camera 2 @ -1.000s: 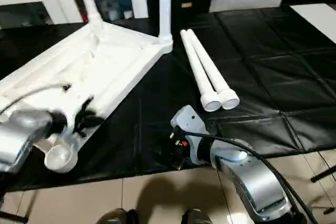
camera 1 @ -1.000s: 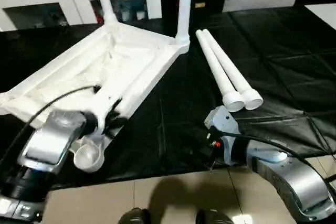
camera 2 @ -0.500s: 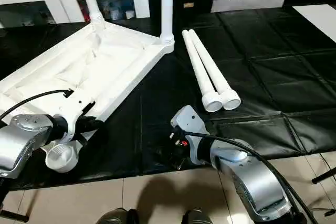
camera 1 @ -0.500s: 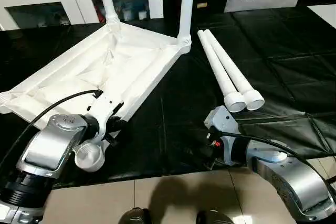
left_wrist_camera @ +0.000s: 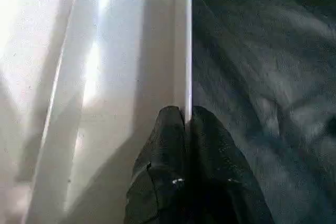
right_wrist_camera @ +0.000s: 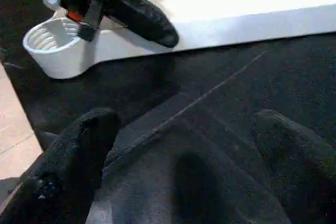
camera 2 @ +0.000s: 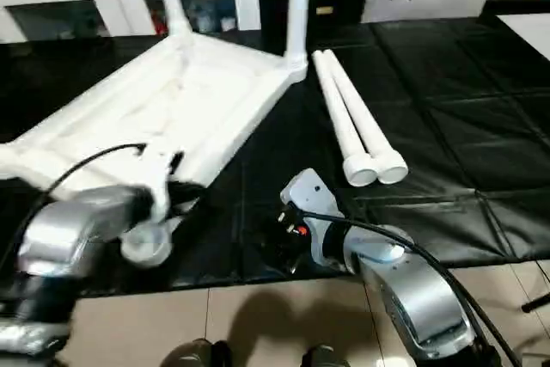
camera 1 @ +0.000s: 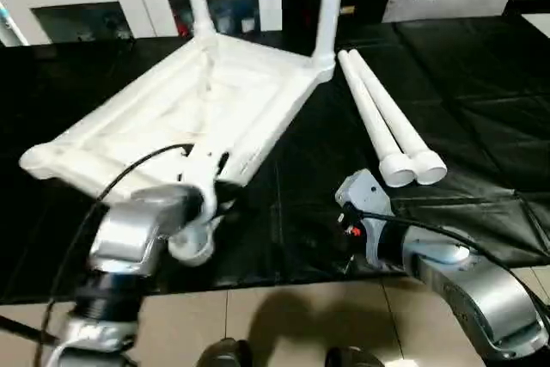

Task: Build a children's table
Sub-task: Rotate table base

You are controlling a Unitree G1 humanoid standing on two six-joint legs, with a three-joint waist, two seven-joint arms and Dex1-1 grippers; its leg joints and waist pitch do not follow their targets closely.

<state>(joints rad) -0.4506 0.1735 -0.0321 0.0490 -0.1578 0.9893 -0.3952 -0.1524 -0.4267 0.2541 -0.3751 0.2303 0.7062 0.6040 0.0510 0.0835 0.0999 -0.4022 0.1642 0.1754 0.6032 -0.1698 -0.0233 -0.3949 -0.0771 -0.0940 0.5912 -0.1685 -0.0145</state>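
two loose legs (camera 1: 391, 131) right of tabletop (camera 1: 198, 118)

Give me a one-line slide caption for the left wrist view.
Left pincer shut on the thin rim of the upturned white table top, over the black work surface.

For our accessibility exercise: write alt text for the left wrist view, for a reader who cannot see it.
Two black fingers, jaws shut, pinch the thin white rim of the table top. Beside the rim lies the black work surface.
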